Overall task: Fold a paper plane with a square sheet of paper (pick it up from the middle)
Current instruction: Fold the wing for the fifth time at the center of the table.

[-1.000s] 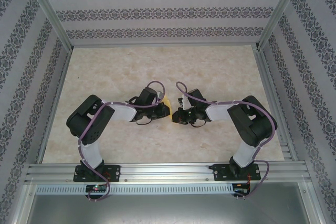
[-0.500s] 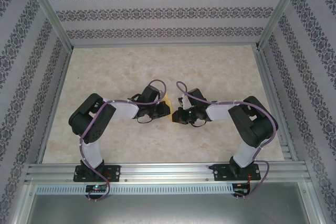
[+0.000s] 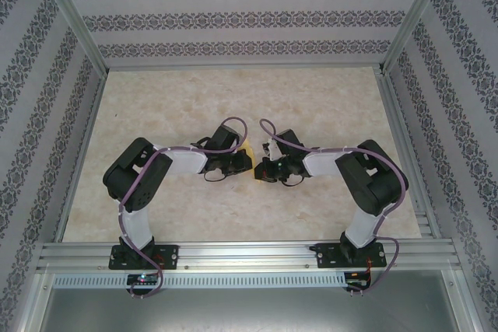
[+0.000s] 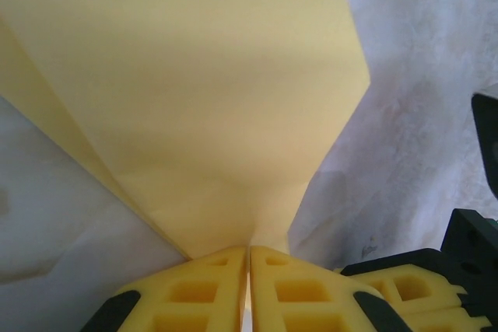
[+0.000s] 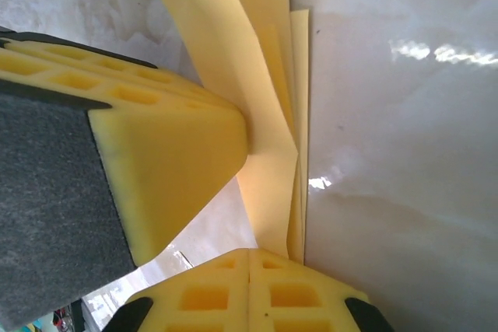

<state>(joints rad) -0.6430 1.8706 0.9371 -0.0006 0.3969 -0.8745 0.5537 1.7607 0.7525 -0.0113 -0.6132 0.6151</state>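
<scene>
1. The step in hand looks like a mid-fold hold. The sheet of paper point(image 3: 247, 151) sits at the centre of the desk point(image 3: 233, 99), pinched between both arms and already doubled into several layers.
2. The left gripper point(image 4: 249, 258) is clenched on the sheet's narrow lower end, and the paper point(image 4: 202, 91) fans wide toward 12 o'clock in its wrist view.
3. The right gripper point(image 5: 249, 258) is clenched on the stacked layer edges point(image 5: 264, 114). A yellow finger of the left gripper point(image 5: 163, 145) touches the same fold from 10 o'clock.
4. Seen from above, the left gripper point(image 3: 237, 162) and right gripper point(image 3: 263, 169) sit tip to tip, with only a sliver of yellow showing at their 12 o'clock side.
5. I judge the next move needs one gripper to keep its pinch while the other lets go and takes a free flap, because the fingers are too crowded to swing together.
6. Open desk lies toward 12 o'clock, with more at 9 and 3. The frame rail point(image 3: 249, 250) at 6 o'clock and the patterned walls point(image 3: 39, 75) bound the reach.
7. The layer edges are not flush, so the crease may drift.
</scene>
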